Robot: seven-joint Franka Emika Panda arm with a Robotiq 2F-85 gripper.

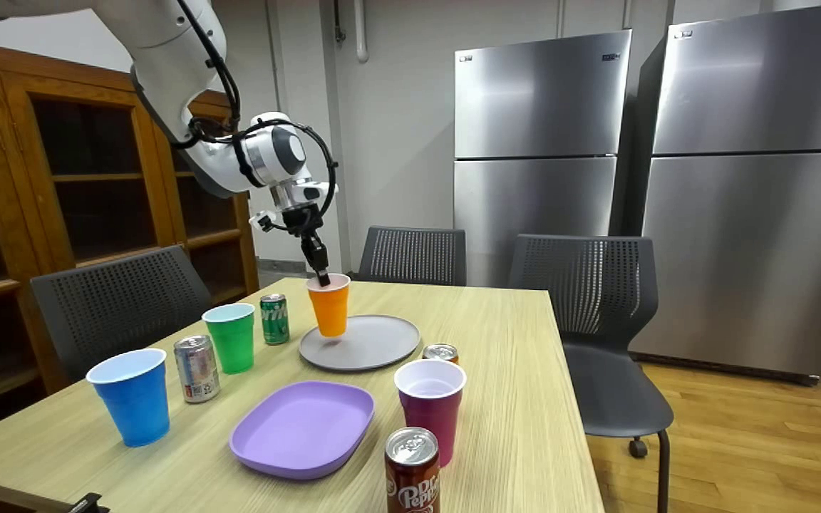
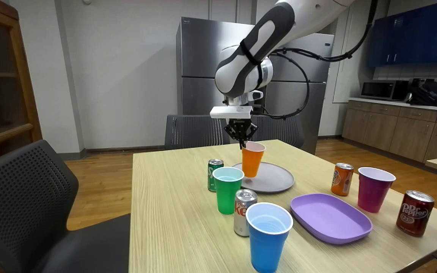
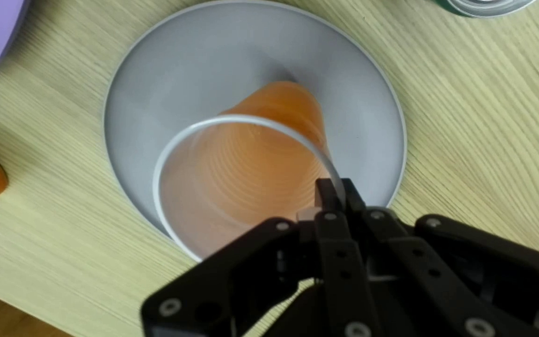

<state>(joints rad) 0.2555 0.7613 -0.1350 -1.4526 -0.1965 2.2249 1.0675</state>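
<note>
My gripper [image 3: 339,192] is shut on the rim of an orange cup [image 3: 279,105], with one finger inside the cup and one outside. The cup, white inside, shows in both exterior views [image 1: 331,310] [image 2: 252,161]. It tilts slightly and hangs over a round grey plate [image 1: 375,345]. Its base seems a little above the plate; I cannot tell exactly how far. The plate also fills the middle of the wrist view [image 3: 171,70]. A green Sprite can [image 1: 274,318] stands beside the plate, with a green cup [image 1: 232,338] near it.
On the table stand a blue cup [image 2: 268,242], a silver Coke can [image 2: 243,216], a purple plate [image 2: 330,218], an orange Fanta can [image 2: 342,180], a maroon cup [image 2: 374,191] and a Dr Pepper can [image 2: 415,214]. Dark chairs [image 1: 585,285] surround the table.
</note>
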